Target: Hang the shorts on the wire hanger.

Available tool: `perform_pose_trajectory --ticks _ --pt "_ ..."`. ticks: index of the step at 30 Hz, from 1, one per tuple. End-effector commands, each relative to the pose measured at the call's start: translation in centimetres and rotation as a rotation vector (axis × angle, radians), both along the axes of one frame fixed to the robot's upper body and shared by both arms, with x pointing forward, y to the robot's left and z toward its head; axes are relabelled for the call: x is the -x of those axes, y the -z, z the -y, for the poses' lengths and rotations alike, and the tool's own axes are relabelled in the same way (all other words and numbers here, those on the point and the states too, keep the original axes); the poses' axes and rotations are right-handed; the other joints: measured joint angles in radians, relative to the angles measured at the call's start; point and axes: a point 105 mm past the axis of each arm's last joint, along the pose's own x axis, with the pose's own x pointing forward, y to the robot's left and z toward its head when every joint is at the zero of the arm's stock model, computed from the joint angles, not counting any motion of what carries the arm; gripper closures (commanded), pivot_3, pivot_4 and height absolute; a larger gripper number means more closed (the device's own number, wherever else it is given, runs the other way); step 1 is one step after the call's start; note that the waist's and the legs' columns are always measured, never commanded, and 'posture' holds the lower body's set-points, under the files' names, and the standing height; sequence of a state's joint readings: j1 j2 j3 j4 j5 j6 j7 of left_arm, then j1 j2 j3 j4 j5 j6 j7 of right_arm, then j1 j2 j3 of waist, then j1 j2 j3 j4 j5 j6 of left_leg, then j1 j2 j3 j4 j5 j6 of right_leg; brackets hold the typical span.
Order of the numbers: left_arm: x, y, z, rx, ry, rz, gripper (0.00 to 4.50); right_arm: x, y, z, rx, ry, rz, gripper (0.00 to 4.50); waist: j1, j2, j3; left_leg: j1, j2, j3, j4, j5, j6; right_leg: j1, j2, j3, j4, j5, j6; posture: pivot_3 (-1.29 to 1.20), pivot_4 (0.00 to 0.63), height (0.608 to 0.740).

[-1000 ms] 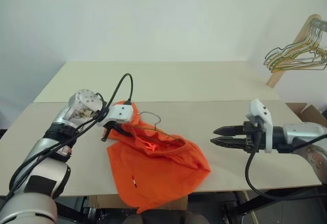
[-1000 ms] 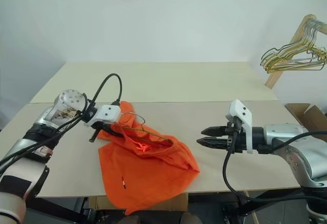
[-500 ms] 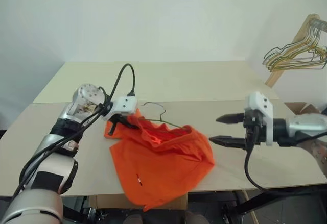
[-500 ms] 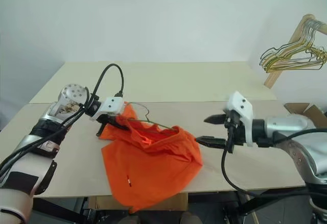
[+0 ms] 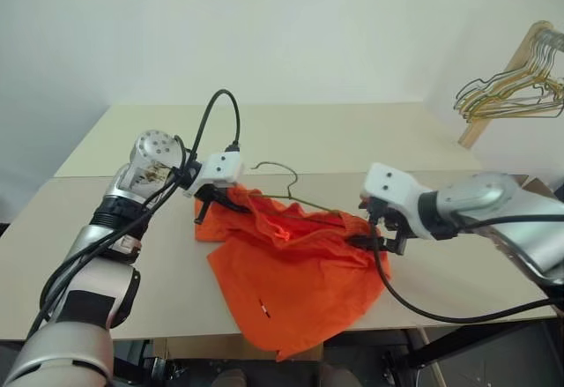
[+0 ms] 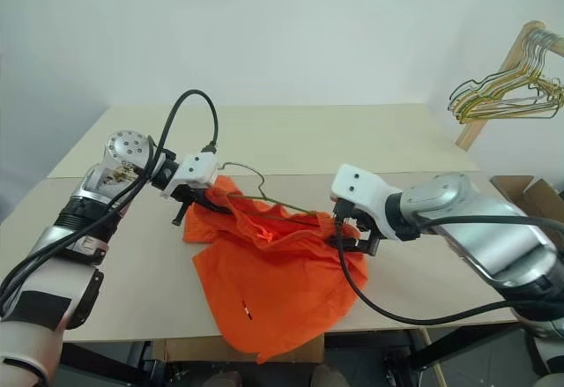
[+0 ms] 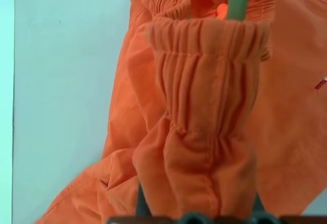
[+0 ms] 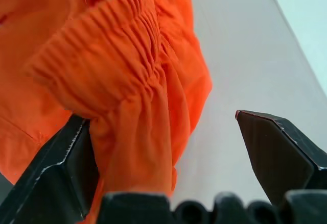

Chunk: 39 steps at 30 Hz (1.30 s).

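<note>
**Shorts held at left end of waistband, hanger wire inside**

Bright orange fabric shorts (image 5: 295, 268) w/ gathered elastic waistband lie bunched mid-front on the pale beige tabletop (image 5: 352, 140), legs drooping over the near edge; small white tag mark near one leg hem. Thin dull-grey wire hanger (image 5: 286, 184) is threaded into the waistband opening: curved hook sticks up just behind the fabric, one wire arm runs across inside the orange cloth.

Left gripper (image 5: 211, 204) is clenched on the waistband's left end, fabric pinched between its fingers; in the left wrist view the gathered band rises straight from them, w/ green-grey wire visible behind it.

Right gripper (image 6: 348, 233) sits at the waistband's right end, fingers spread wide. In the right wrist view one finger (image 8: 61, 168) touches the bunched elastic, the other finger stands apart over bare tabletop – not clamped.

Bunch of yellowish-green wire hangers (image 5: 511, 87) on a wooden rack stands far right, well apart.
</note>
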<state>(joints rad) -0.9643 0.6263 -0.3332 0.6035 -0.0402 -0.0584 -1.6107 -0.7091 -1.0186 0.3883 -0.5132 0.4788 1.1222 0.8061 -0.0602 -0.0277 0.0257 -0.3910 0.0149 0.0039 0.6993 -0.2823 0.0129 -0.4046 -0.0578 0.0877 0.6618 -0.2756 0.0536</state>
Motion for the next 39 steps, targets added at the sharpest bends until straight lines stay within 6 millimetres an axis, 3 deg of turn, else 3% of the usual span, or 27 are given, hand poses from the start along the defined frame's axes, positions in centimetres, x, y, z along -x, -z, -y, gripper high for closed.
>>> perform_pose_trajectory --ticks 1,3,14,21,29,36,39 --pt "0.0 -1.7 0.7 0.045 0.029 0.048 4.50 -1.4 -0.7 -0.2 0.045 -0.010 0.067 0.22 -0.007 0.000 0.000 0.000 0.000 0.000 0.000 0.000 0.000 0.000 0.000 0.000 0.000 0.000 0.000 -0.10 0.000 0.740" --pt "0.1 -1.7 0.7 0.046 0.032 0.049 4.50 -1.5 -0.8 -0.4 0.051 -0.029 0.065 0.61 -0.011 0.000 0.000 0.000 0.000 -0.001 0.000 0.000 0.000 -0.001 0.000 0.000 0.000 0.000 0.000 -0.09 0.000 0.740" --pt "0.4 -1.7 0.3 0.044 0.028 0.053 4.50 -0.7 -0.3 -0.8 0.057 -0.138 -0.004 4.39 -0.012 0.000 0.000 0.001 0.000 -0.004 0.000 0.000 0.000 0.000 0.000 0.000 0.001 0.000 0.000 -0.08 0.000 0.740" --pt "0.5 -1.9 0.5 0.072 0.059 0.081 4.50 0.7 -0.6 -0.9 -0.056 -0.188 -0.155 4.45 -0.011 0.000 0.000 0.001 0.000 -0.004 0.000 0.000 0.000 0.000 0.000 0.000 0.001 0.000 0.000 -0.08 0.000 0.740" --pt "0.3 -4.4 0.3 0.230 0.019 0.048 2.22 2.2 -0.8 0.1 -0.155 -0.152 -0.282 4.50 -0.011 0.000 0.000 0.001 0.000 -0.007 0.000 0.000 0.000 0.000 0.000 0.000 0.001 0.000 0.000 -0.08 0.000 0.740" --pt "-1.6 -8.0 -0.9 0.433 -0.146 0.082 0.02 3.5 0.0 2.1 -0.237 -0.013 -0.359 4.50 -0.009 0.000 0.000 0.001 0.000 -0.007 0.000 0.000 0.000 0.000 0.000 0.000 0.001 0.000 0.000 -0.07 0.000 0.740" --pt "-2.5 -10.6 -1.4 0.632 -0.258 0.071 0.02 4.1 0.6 3.5 -0.288 0.100 -0.382 4.50 -0.008 0.000 0.000 0.001 0.000 -0.008 0.001 0.000 0.000 0.001 0.000 0.000 0.001 0.000 0.000 -0.09 0.000 0.740"
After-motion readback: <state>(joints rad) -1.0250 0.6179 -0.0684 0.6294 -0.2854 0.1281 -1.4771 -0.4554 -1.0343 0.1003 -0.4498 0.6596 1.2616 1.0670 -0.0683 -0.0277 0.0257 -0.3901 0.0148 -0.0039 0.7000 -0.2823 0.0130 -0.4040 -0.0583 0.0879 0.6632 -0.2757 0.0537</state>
